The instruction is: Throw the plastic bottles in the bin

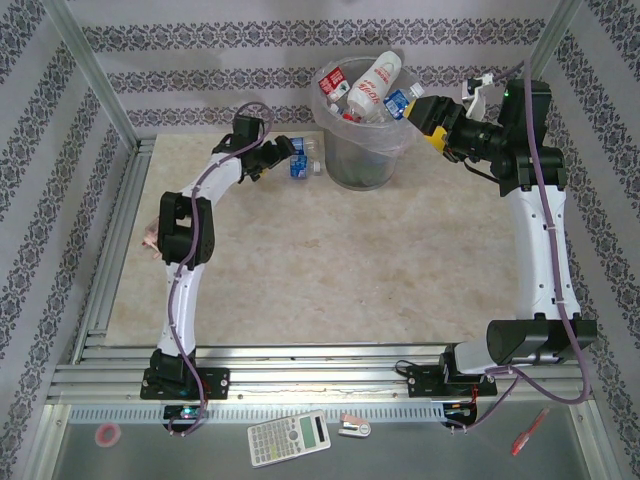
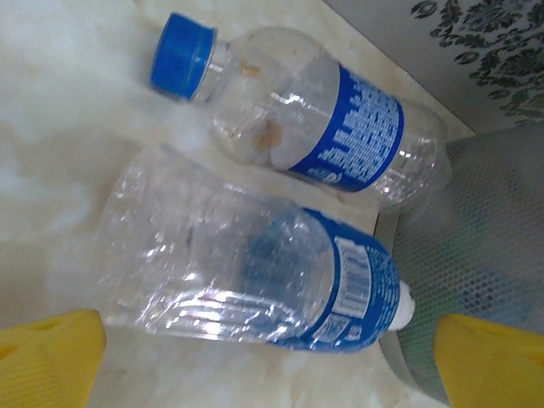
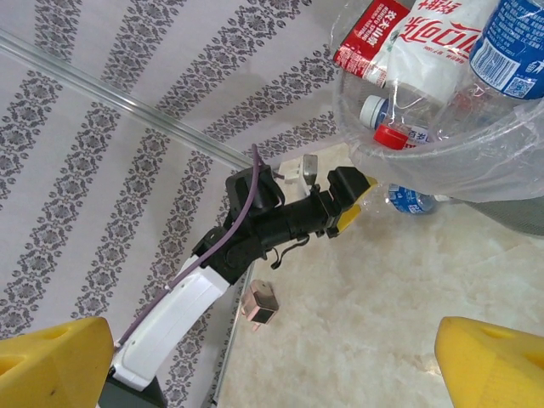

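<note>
Yellow pads [image 2: 47,361] of your left gripper [image 2: 270,364] stand spread wide, nothing pinched. Just ahead, between them, is the crushed bottle [image 2: 255,272]: blue label, flat on the surface [image 2: 51,127], long axis running across the gap from pad to pad, neck end close against the foot of the bin [image 2: 489,221]. Beyond it, near but seemingly apart, lies the blue-capped bottle [image 2: 314,119], less dented and also on its side. The bin's mesh wall rises ahead of the right-hand pad.

Judgement: the step in hand is picking up the crushed bottle. As it lies, its length spans the opening, so closing end to end would likely buckle it or squirt it out. You would do better to roll the wrist so the pads close across the body, over the labelled part, which looks stiffer. Come down low enough to get under the widest part, mind the pad nearest the mesh, and close gently, because the plastic is thin.

Farther off, your right gripper [image 3: 272,365] is spread and empty, high beside the bin's rim, with the piled bottles [image 3: 442,34] inside the bag. Hold it aside from the left arm's path.
</note>
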